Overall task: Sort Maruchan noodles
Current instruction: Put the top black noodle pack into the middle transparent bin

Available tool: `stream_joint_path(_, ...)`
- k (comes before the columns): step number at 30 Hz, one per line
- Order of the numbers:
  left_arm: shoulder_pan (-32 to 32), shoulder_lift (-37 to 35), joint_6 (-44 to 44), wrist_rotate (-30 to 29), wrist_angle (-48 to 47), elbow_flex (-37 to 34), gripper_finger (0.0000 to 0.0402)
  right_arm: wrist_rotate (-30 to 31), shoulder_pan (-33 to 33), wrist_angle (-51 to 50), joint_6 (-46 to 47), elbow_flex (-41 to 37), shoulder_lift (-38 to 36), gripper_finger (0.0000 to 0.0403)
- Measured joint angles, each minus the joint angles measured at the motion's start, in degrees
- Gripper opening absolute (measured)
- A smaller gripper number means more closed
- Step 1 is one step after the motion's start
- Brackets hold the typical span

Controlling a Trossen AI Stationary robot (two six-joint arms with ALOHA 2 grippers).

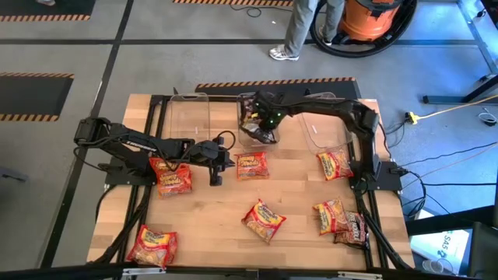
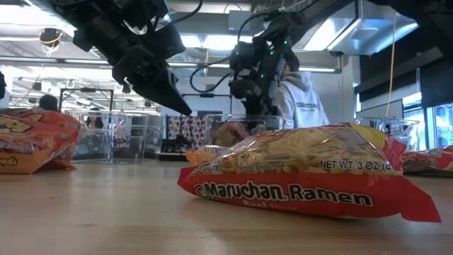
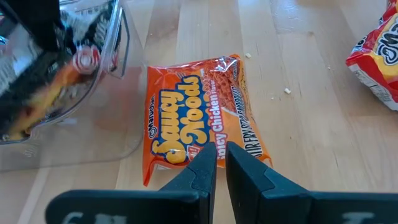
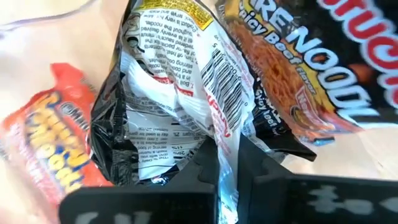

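Observation:
My right gripper (image 4: pixel 227 163) is shut on a dark maroon-black noodle packet (image 4: pixel 180 93), held over the middle clear bin (image 1: pixel 250 99) at the table's far side. Another dark packet (image 4: pixel 298 81) lies in that bin beneath it. My left gripper (image 3: pixel 221 163) is shut and hangs above the table, just left of an orange-red packet (image 3: pixel 193 118) that lies flat on the wood. Several more red and orange packets lie flat: (image 1: pixel 171 176), (image 1: pixel 153 245), (image 1: pixel 263 220), (image 1: pixel 334 164), (image 1: pixel 330 216). A dark one (image 1: pixel 355 230) lies at the near right. My right gripper pinches the dark packet between its two fingers by one edge (image 4: pixel 225 144), on its white printed back near the barcode. The fingers point down from above. The packet hangs crumpled below them, inside the middle bin's opening (image 1: pixel 261 132).
Three clear bins stand along the far edge: left (image 1: pixel 191 117), middle, and right (image 1: pixel 320 131). The nearest packet (image 2: pixel 304 177) fills the low view's foreground. A person (image 1: pixel 307 27) stands beyond the far edge by an orange vacuum (image 1: pixel 373 19).

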Motion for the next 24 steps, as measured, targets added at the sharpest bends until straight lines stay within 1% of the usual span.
stream_joint_path(4, 0.0, 0.0, 0.0, 0.0, 0.0, 0.0, 0.0029, -0.2, 0.1, -0.2, -1.0, 0.0, -3.6, 0.0001)
stream_joint_path(8, 0.0, 0.0, -0.2, -0.3, 0.0, 0.0, 0.0029, -0.2, 0.2, -3.3, -2.0, 0.1, -8.8, 0.0001)
stream_joint_path(13, -1.7, 0.0, -0.5, -3.7, 2.6, 0.0, 0.0036, -0.1, 3.6, -7.8, -2.8, 0.2, -14.9, 0.0)
stream_joint_path(17, -4.3, 0.0, -0.6, -5.1, 5.5, 1.0, 0.0067, -0.5, 8.6, -8.8, -2.9, -1.6, -17.4, 0.0)
stream_joint_path(20, -7.4, 0.0, -0.6, -8.4, 5.5, 3.7, 0.01, -1.3, 13.1, -7.8, -1.5, -5.2, -18.2, 0.0)
stream_joint_path(24, -13.2, 0.0, -0.2, -13.0, 4.4, 6.8, 0.0147, -0.3, 19.0, -4.9, 1.5, -11.0, -18.5, 0.0)
